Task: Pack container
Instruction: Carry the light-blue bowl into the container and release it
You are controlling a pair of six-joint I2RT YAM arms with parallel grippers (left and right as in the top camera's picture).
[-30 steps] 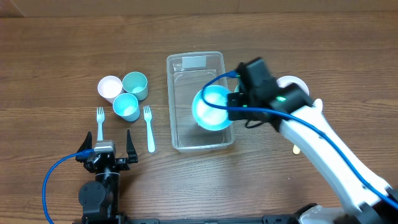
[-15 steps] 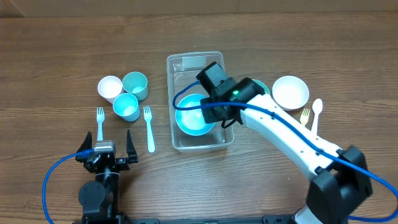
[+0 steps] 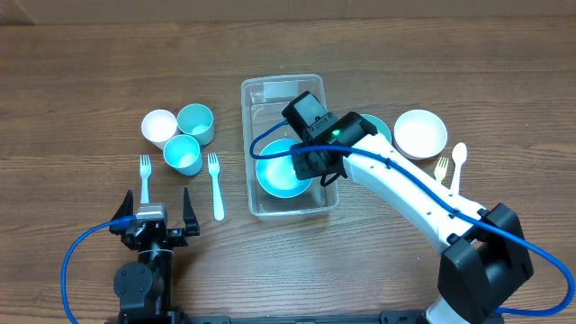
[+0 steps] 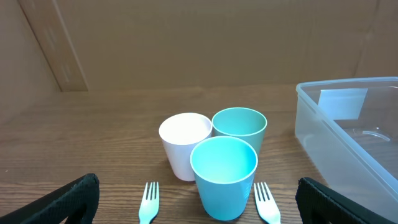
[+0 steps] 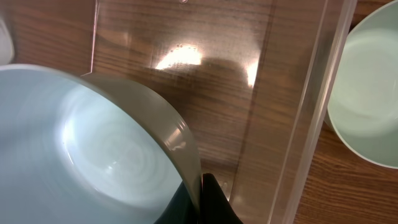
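The teal bowl [image 3: 281,176] is pinched by its rim in the right gripper [image 5: 199,200] and held low inside the container [image 3: 281,90], which is set in the middle of the table [image 3: 81,72]. The left gripper [image 3: 157,205] is parked with its jaws wide apart. Next, a release onto the container's floor is judged to be called for, followed by a clean lift.

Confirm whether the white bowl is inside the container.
No, the white bowl sits outside the container, beyond its right wall.
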